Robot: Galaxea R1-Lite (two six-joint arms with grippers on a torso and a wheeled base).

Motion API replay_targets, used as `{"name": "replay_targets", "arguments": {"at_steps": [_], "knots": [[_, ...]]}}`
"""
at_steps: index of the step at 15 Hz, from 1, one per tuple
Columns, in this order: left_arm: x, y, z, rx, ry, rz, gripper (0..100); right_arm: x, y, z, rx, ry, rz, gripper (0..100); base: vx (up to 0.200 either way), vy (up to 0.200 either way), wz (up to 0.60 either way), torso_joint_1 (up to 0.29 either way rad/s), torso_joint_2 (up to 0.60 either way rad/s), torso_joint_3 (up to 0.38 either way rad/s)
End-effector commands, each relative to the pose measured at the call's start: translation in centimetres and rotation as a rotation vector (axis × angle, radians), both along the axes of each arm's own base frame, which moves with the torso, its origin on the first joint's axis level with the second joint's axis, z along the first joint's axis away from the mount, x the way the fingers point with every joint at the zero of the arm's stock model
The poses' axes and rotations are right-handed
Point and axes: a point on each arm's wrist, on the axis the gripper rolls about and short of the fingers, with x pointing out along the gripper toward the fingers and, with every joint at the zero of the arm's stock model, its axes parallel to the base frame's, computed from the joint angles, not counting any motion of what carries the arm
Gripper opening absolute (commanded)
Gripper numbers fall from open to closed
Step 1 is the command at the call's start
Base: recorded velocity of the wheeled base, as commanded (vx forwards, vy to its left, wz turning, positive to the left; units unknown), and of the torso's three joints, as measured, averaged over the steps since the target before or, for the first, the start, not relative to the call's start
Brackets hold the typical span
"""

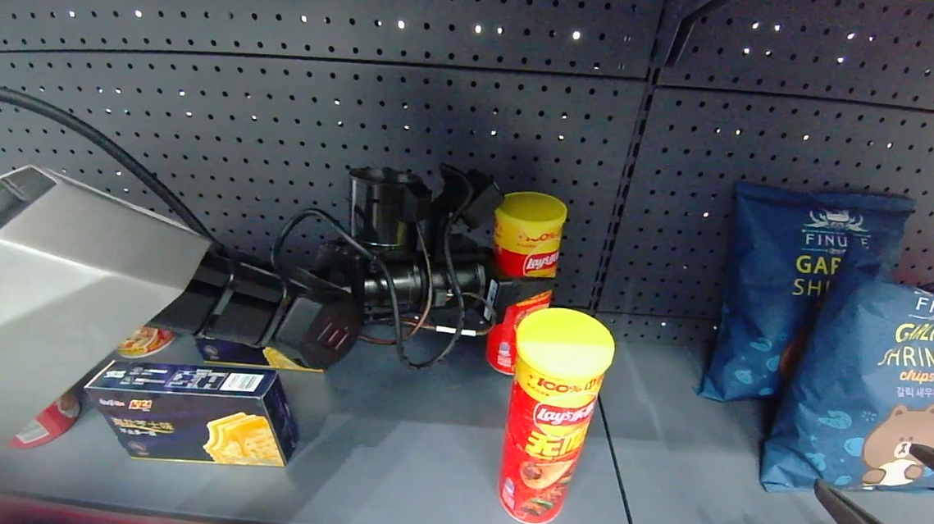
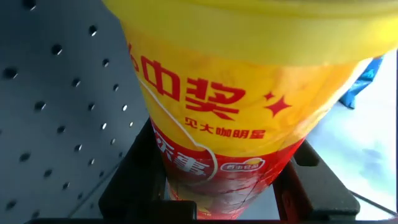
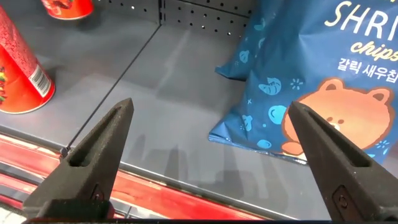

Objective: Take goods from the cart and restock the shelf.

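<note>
Left gripper [image 1: 507, 296]: clamped mid-body on the rear canister [image 1: 528, 233]; arm stretched level toward the pegboard [image 1: 277, 158].
Rear canister: upright, axis vertical, at the back of the shelf [image 1: 420, 456] (I cannot confirm its base is seated).
Front canister [image 1: 555, 416]: upright, nearer the edge.
Right gripper [image 1: 865, 467]: spread, empty, beside the chip bag [image 1: 860, 404].

Two upright red chip cans with yellow lids: front can [image 1: 559, 416] at centre frame, back can [image 1: 528, 237] behind it. Two dark cracker boxes at lower left: front box [image 1: 193, 411], and back box [image 1: 243, 353], mostly hidden. Two blue shrimp chip bags at right: rear bag [image 1: 785, 301], front bag [image 1: 879, 365]. One red item [image 1: 45, 423] at far lower left, kind unclear.
</note>
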Motion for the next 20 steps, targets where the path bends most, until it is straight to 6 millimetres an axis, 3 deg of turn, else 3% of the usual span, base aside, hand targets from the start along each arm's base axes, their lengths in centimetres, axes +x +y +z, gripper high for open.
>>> {"name": "replay_targets", "arguments": {"at_steps": [1, 18, 19, 20], "knots": [[0.7, -0.4, -0.9, 0.003, 0.007, -0.002, 0, 0.0, 0.0, 0.0, -0.001, 0.001, 0.001, 100, 0.0, 0.0, 0.0, 0.0, 0.0, 0.0], [0.8, -0.1, -3.5, 0.043, 0.025, 0.004, 0, -0.9, -0.3, -0.9, -0.002, 0.01, 0.001, 100, 0.0, 0.0, 0.0, 0.0, 0.0, 0.0], [0.8, -0.2, -3.5, 0.044, 0.023, 0.004, 100, -0.9, -0.3, -0.9, -0.004, 0.013, -0.001, 100, 0.0, 0.0, 0.0, 0.0, 0.0, 0.0], [0.8, -0.2, -3.4, 0.043, 0.022, 0.004, 100, -0.9, -0.3, -0.9, -0.004, 0.013, -0.001, 100, 0.0, 0.0, 0.0, 0.0, 0.0, 0.0]]}}
